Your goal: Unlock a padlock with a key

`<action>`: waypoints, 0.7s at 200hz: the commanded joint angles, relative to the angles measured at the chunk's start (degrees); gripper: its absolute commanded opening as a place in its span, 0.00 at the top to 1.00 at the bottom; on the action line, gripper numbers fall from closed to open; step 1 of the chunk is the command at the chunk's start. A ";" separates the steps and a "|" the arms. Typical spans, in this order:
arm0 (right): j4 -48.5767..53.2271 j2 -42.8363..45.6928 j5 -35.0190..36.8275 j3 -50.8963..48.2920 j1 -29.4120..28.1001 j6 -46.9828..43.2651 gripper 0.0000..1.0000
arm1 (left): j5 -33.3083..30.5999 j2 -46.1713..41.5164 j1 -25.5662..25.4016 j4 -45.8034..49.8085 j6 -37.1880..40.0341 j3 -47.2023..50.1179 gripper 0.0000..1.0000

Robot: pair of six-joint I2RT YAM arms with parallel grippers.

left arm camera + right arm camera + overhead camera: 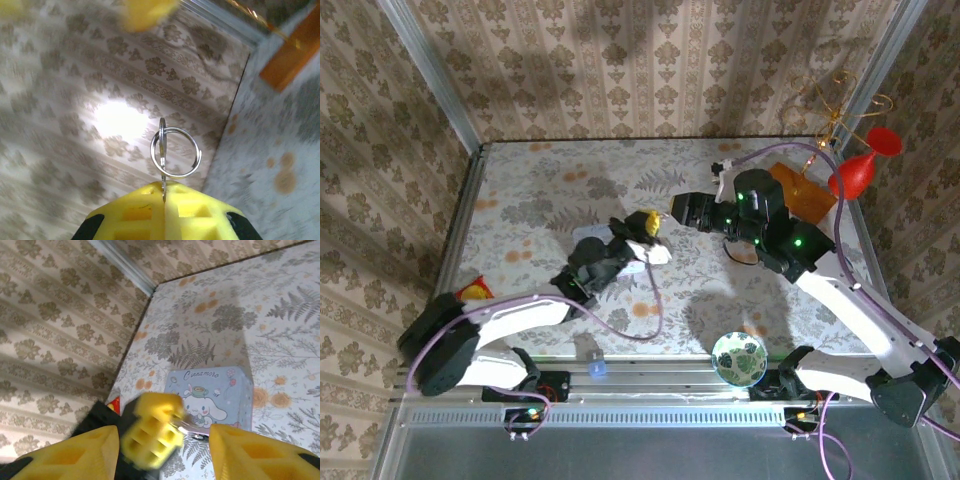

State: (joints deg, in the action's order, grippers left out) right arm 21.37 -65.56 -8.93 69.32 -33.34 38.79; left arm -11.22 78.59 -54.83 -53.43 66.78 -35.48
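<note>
Silvery key, floral table, pale-blue tin

Overhead looks down; right wrist view apparently shares left gripper.

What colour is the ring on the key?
Silvery metal; the ring shows best in the left wrist view.

The left gripper and right gripper face each other closely near the middle of the table, the left one's yellow tips beside a pale box. A bowl and blue cap sit at the near edge. An orange block and red bulb stand at the far right corner.
</note>
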 commanded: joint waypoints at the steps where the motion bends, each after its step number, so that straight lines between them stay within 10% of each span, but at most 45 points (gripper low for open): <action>1: 4.47 0.98 1.58 -0.94 3.84 3.42 0.41 | -6.85 11.52 -1.62 -19.56 34.54 -2.76 1.00; 37: -6.03 7.22 -9.59 -14.46 15.47 8.61 0.35 | -0.65 19.31 -1.91 -21.36 45.54 -7.43 1.00; 140: -5.24 11.85 -25.11 -17.38 18.26 -6.43 0.42 | 0.63 17.25 -7.06 -21.89 54.93 -8.59 1.00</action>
State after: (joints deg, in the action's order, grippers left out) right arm 16.71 -54.76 -27.27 52.62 -16.84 37.17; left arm -9.89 99.35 -59.81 -73.17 117.64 -45.01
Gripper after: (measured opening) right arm 0.596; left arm 0.062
